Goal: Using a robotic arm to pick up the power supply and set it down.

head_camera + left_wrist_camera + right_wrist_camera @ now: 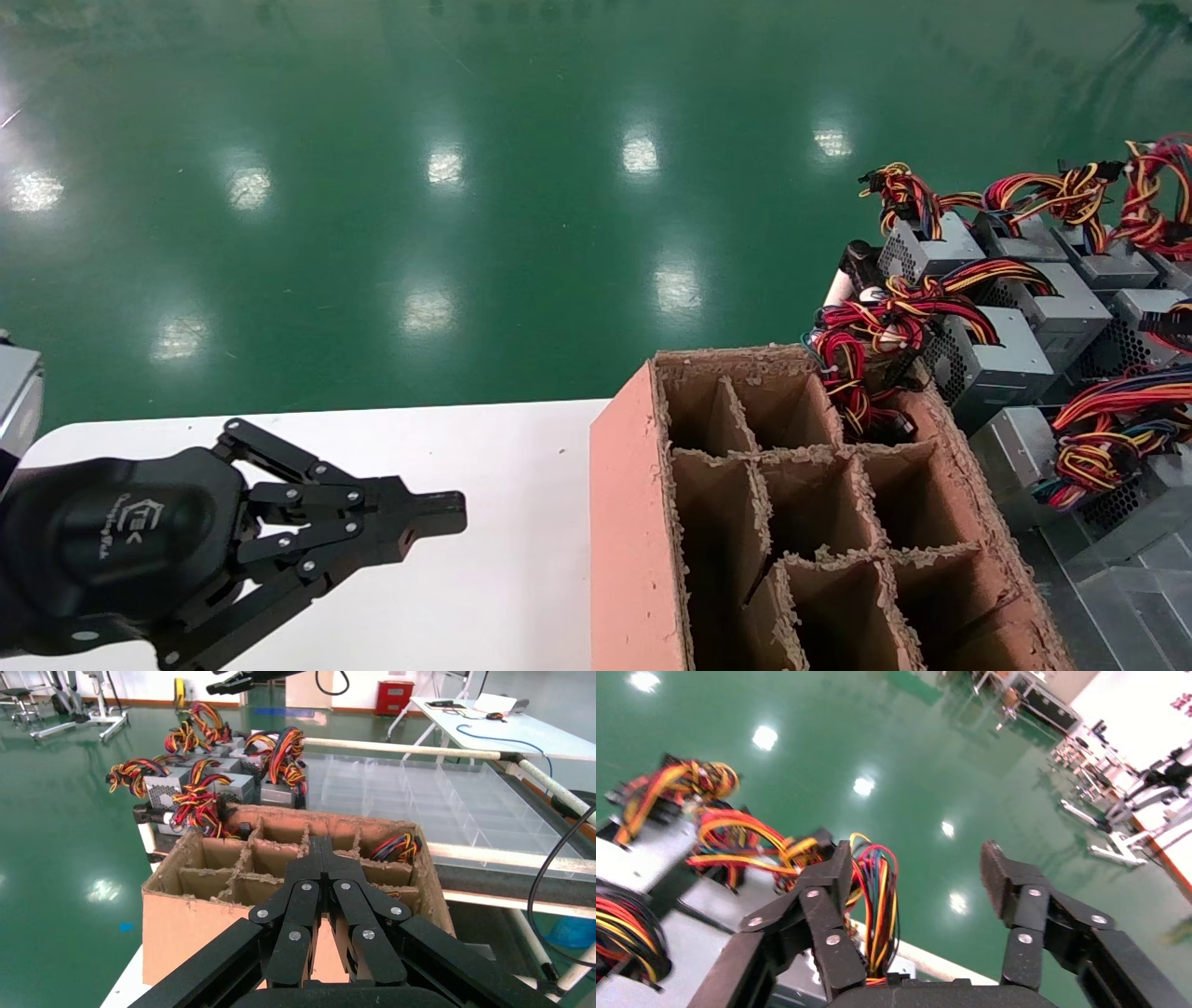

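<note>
**Fingers parted above the power supplies**

Left gripper (pixel 438 517), fingers pressed together and holding nothing, hovers over the white bench (pixel 484 578) at seven o'clock. Beside it stands the divided cardboard box (pixel 624 522). Grey, vent-sided power supplies (pixel 1001 359) with red-yellow-black wire loops crowd two o'clock, wires spilling into the box. Right gripper (pixel 916 881), fingers spread wide and empty, hangs above them.

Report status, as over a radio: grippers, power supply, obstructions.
Left gripper shut, parked over the white table. Right gripper open above the power supplies, holding nothing. Cardboard divider box beside them; one wire bundle draped into it.
</note>
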